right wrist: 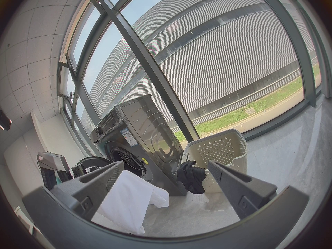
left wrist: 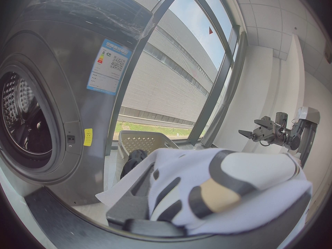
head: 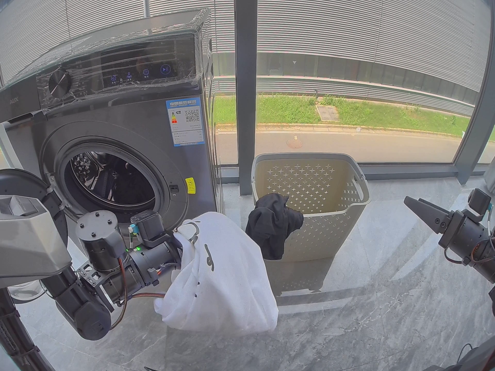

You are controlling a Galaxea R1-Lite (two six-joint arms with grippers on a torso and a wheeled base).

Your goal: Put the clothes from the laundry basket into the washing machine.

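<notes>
White cloth garment is gripped by the left pincer at lower left; the grey washing machine's open round drum lies just up-left of it. The right pincer, far right, is held open.

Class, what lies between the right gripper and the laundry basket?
Nothing but bare grey floor, as the head view shows, separates the right gripper from the laundry basket. The black garment hangs over the basket's opposite rim.

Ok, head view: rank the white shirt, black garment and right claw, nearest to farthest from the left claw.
1. White shirt, held in the left claw.
2. Black garment, draped over the laundry basket rim.
3. Right claw, far right.
</notes>
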